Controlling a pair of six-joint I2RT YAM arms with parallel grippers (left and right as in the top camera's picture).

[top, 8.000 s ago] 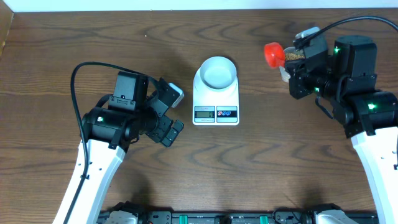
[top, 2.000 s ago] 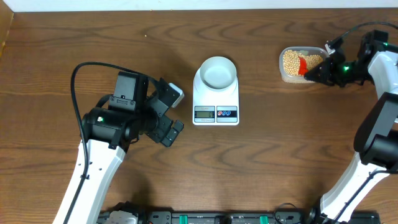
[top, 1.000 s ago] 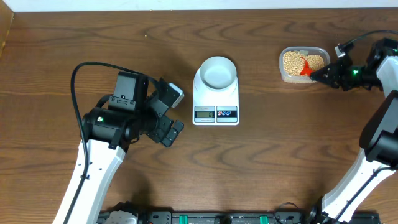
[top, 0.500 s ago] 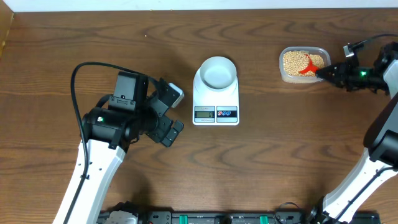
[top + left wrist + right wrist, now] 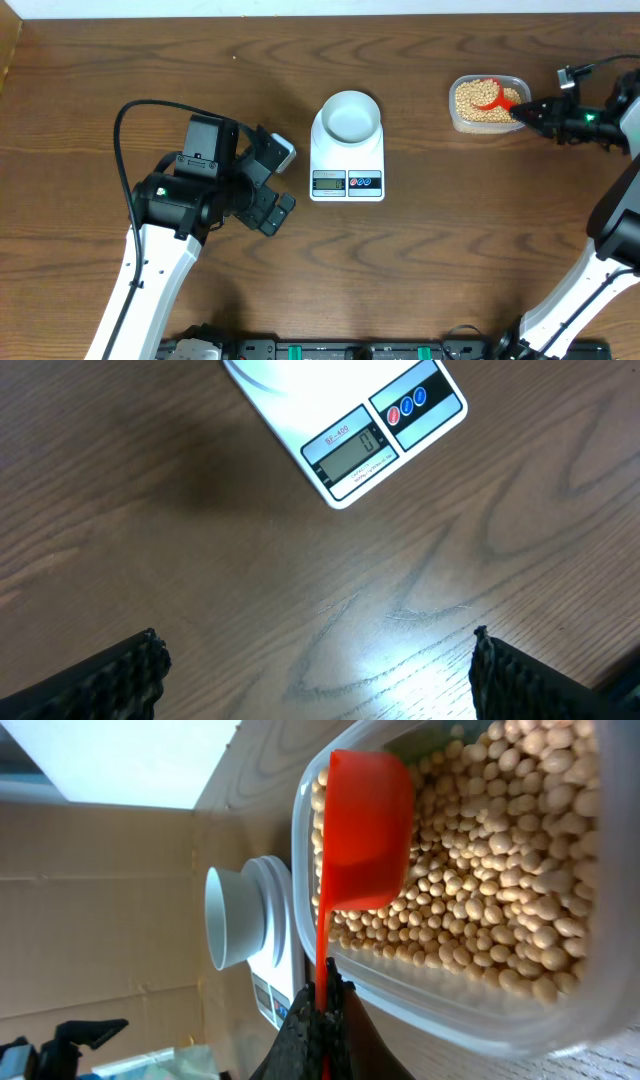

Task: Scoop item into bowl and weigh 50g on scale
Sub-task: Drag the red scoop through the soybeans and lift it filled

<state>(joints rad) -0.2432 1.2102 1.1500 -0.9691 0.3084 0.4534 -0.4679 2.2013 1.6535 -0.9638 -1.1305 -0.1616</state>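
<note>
The beans (image 5: 478,99) (image 5: 500,870) fill a clear plastic tub (image 5: 460,118) (image 5: 470,1017) at the back right. My right gripper (image 5: 528,112) (image 5: 322,1005) is shut on the thin handle of a red scoop (image 5: 503,97) (image 5: 365,830), whose cup lies on the beans inside the tub. The pale bowl (image 5: 349,115) (image 5: 225,917) stands empty on the white scale (image 5: 347,165) (image 5: 350,445) (image 5: 268,982) at mid-table. My left gripper (image 5: 270,185) (image 5: 315,675) hangs open over bare wood, left of the scale, holding nothing.
The table is dark wood. Its far edge runs just behind the tub and the bowl. The right arm reaches in from the right edge of the overhead view. Cardboard stands beyond the table in the right wrist view.
The right gripper has come down and to the right, bringing the red scoop onto the beans in the tub. The left arm, bowl and scale have not moved.
</note>
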